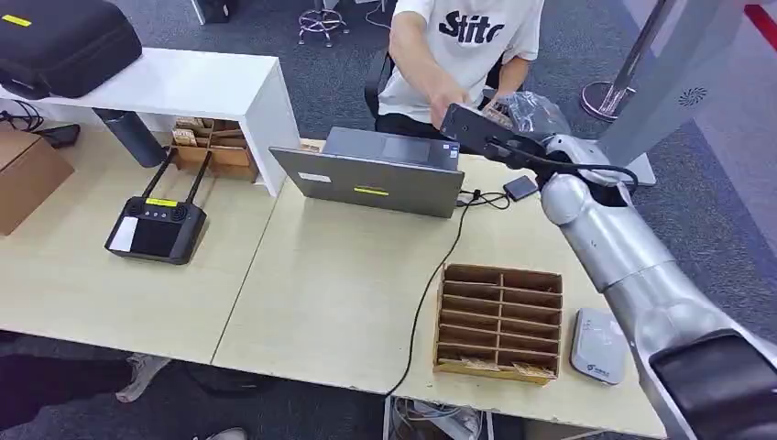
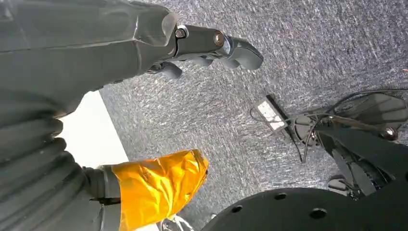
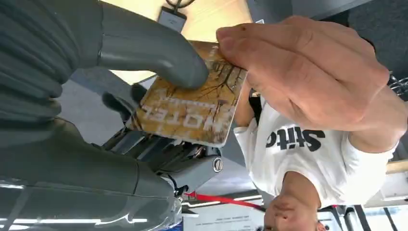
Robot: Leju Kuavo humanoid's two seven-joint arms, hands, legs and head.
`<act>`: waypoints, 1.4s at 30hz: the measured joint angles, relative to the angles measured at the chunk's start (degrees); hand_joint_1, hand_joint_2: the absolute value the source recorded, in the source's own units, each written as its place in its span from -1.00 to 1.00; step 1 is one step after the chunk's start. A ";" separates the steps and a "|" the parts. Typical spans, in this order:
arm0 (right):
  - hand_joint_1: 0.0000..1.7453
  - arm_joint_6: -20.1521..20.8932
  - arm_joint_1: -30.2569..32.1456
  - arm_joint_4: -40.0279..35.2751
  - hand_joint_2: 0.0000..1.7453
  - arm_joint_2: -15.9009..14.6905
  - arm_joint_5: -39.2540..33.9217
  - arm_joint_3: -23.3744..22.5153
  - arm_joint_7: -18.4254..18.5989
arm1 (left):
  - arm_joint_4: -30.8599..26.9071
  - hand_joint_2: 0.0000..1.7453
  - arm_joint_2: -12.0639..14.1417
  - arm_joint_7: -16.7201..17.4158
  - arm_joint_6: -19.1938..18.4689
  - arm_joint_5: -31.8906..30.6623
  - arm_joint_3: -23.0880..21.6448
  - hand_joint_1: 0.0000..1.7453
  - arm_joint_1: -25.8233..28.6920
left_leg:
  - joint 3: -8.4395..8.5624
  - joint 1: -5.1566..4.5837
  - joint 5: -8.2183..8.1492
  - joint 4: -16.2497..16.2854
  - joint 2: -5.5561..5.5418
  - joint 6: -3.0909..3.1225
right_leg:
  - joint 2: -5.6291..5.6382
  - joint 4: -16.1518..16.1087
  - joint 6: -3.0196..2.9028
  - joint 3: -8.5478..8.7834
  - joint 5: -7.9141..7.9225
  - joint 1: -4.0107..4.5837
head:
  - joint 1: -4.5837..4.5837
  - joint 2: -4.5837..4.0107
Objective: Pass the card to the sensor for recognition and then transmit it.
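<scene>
Pinching hotel card (image 3: 192, 108) under right hand (image 3: 144, 72) thumb, far edge already in person's hand (image 3: 308, 72); release next, probably.

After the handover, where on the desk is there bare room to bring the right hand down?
Free: the wide tabletop between the remote controller, the laptop and the cardboard divider tray. Crowded: the far edge, where the right hand and a person's hand both grip the card, and the strip between tray and small grey device.
</scene>
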 joint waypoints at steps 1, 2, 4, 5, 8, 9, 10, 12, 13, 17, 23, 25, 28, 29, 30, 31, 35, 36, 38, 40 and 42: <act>-1.00 0.05 0.00 0.00 1.00 0.11 -0.02 0.00 -0.13 | 0.00 1.00 -0.02 0.00 -0.13 -0.07 0.00 -1.00 0.00 | 0.00 0.00 0.00 0.00 0.01 0.00 | 0.01 -0.01 0.00 0.00 0.00 0.00 | 0.00 0.00; -1.00 0.11 0.00 -0.02 1.00 0.22 -0.24 0.00 -0.22 | 0.00 1.00 -0.04 0.00 -0.15 -0.13 0.00 -1.00 -0.02 | 0.01 0.00 -0.01 0.00 0.02 0.00 | 0.02 -0.01 0.00 0.00 0.00 0.00 | 0.00 0.00; -1.00 0.09 0.09 -0.41 1.00 0.24 -0.78 -0.04 -0.55 | 0.00 1.00 -0.07 0.00 -0.33 -0.35 0.00 -1.00 -0.04 | 0.01 0.00 -0.01 0.00 0.06 0.01 | 0.06 -0.02 0.00 -0.01 0.00 0.00 | 0.00 0.00; -1.00 0.00 0.17 -0.83 1.00 0.24 -1.18 -0.09 -0.72 | 0.00 1.00 -0.07 0.00 -0.40 -0.46 0.00 -1.00 -0.04 | 0.02 -0.01 -0.01 0.00 0.10 0.01 | 0.09 -0.03 0.00 -0.02 0.00 0.00 | 0.00 0.00; -1.00 -0.70 0.71 -3.10 1.00 0.26 -2.49 -0.70 -1.55 | 0.00 1.00 -0.09 0.00 -0.53 -0.64 0.02 -1.00 -0.03 | 0.05 -0.01 -0.01 0.00 0.10 0.01 | 0.09 -0.03 0.00 -0.03 0.01 0.00 | 0.00 0.00; -1.00 -1.05 1.07 -4.27 1.00 0.24 -2.93 -1.03 -1.84 | 0.00 1.00 -0.11 -0.02 -0.61 -0.70 0.04 -1.00 0.00 | 0.05 0.00 -0.01 0.00 0.11 0.01 | 0.09 -0.03 0.00 -0.03 0.01 0.00 | 0.00 0.00; -1.00 -1.29 1.39 -5.25 1.00 0.24 -3.19 -1.40 -1.99 | 0.00 1.00 -0.11 -0.02 -0.68 -0.83 0.04 -1.00 0.01 | 0.06 0.00 0.00 0.00 0.11 0.01 | 0.09 -0.02 -0.01 -0.03 0.01 0.00 | 0.00 0.00; -1.00 -1.44 1.80 -6.97 1.00 0.24 -3.43 -1.99 -2.19 | 0.00 1.00 -0.11 -0.07 -0.72 -0.98 0.04 -1.00 0.00 | 0.07 0.00 0.00 0.00 0.11 0.00 | 0.10 -0.01 -0.01 -0.03 0.02 0.00 | 0.00 0.00; -1.00 -1.44 1.92 -7.56 1.00 0.24 -3.43 -2.12 -2.21 | 0.00 1.00 -0.13 -0.09 -0.74 -0.98 0.07 -1.00 0.01 | 0.07 0.00 0.00 0.00 0.13 0.00 | 0.11 -0.01 -0.02 -0.03 0.02 0.00 | 0.00 0.00; -1.00 -1.62 2.28 -9.12 1.00 0.24 -3.69 -2.65 -2.47 | 0.00 1.00 -0.13 -0.09 -0.77 -0.98 0.07 -1.00 0.01 | 0.09 0.00 0.00 0.00 0.15 0.00 | 0.13 0.00 -0.02 -0.03 0.02 0.00 | 0.00 0.00; -1.00 -5.19 6.63 -18.00 1.00 -1.40 -6.42 -4.75 -6.55 | 0.00 1.00 -0.15 -0.83 -1.14 -0.92 0.33 -1.00 0.20 | 0.09 0.00 0.00 0.00 0.10 0.00 | 0.10 -0.04 -0.01 -0.03 0.01 0.01 | 0.00 0.00; -1.00 -6.51 9.54 -23.16 1.00 -2.89 -7.26 -5.77 -8.26 | 0.00 1.00 -0.20 -1.27 -1.18 -0.42 0.46 -1.00 0.44 | 0.08 0.00 -0.02 0.00 0.09 0.01 | 0.09 -0.06 0.00 -0.03 0.00 0.01 | 0.00 0.00; -1.00 -8.36 15.35 -31.24 1.00 -5.70 -7.74 -7.62 -10.93 | 0.00 1.00 -0.22 -1.77 -1.18 0.17 0.81 -1.00 0.75 | 0.08 0.00 -0.12 0.00 0.10 0.11 | 0.08 -0.11 0.02 0.00 -0.03 0.01 | 0.02 0.00; -1.00 -8.96 17.48 -33.34 1.00 -6.47 -7.74 -8.13 -12.00 | 0.00 1.00 -0.22 -1.84 -1.16 0.37 0.94 -1.00 0.93 | 0.09 0.00 -0.12 0.00 0.10 0.11 | 0.08 -0.11 0.02 0.01 -0.03 0.01 | 0.00 0.00; -1.00 -9.76 19.88 -35.89 1.00 -7.41 -7.72 -8.85 -13.11 | 0.00 1.00 -0.22 -1.88 -1.14 0.66 1.09 -1.00 1.14 | 0.09 0.00 -0.15 0.00 0.10 0.13 | 0.08 -0.13 0.02 0.02 -0.04 0.01 | 0.02 0.00; -1.00 -10.21 22.45 -37.60 1.00 -8.21 -7.63 -9.38 -13.77 | 0.00 1.00 -0.24 -1.90 -1.07 0.96 1.31 -1.00 1.33 | 0.09 0.00 -0.16 0.00 0.10 0.12 | 0.08 -0.14 0.03 0.02 -0.04 0.01 | 0.00 0.00; -1.00 -11.58 32.21 -44.19 1.00 -11.38 -7.23 -11.71 -16.15 | 0.00 1.00 -0.37 -2.40 -0.40 2.40 1.97 -1.00 2.05 | 0.07 -0.01 -0.22 0.00 0.11 0.19 | 0.09 -0.17 0.04 0.02 -0.06 0.01 | 0.00 0.00; -1.00 -11.84 34.74 -45.35 1.00 -11.97 -7.47 -12.32 -16.26 | 0.00 1.00 -0.46 -2.43 -0.24 2.82 2.06 -1.00 2.21 | 0.08 -0.01 -0.22 0.00 0.11 0.19 | 0.09 -0.17 0.05 0.02 -0.06 0.01 | 0.00 0.00; -1.00 -11.95 38.71 -46.80 1.00 -12.96 -7.85 -13.40 -16.37 | 0.00 1.00 -0.52 -2.43 0.02 3.34 2.32 -1.00 2.40 | 0.06 -0.01 -0.22 -0.01 0.10 0.19 | 0.08 -0.17 0.11 0.02 -0.11 0.01 | 0.00 0.00; -1.00 -11.87 42.32 -48.15 1.00 -13.86 -8.57 -14.47 -16.55 | 0.00 1.00 -0.70 -2.43 0.44 3.97 2.73 -1.00 2.66 | 0.05 -0.01 -0.22 -0.01 0.11 0.20 | 0.09 -0.17 0.11 0.02 -0.11 0.00 | 0.00 0.00; -1.00 -11.71 45.39 -49.42 1.00 -14.51 -8.92 -15.32 -16.83 | 0.00 1.00 -0.79 -2.47 0.61 4.35 2.95 -1.00 2.85 | 0.06 -0.01 -0.23 -0.01 0.14 0.20 | 0.11 -0.17 0.11 0.02 -0.11 0.00 | 0.00 0.00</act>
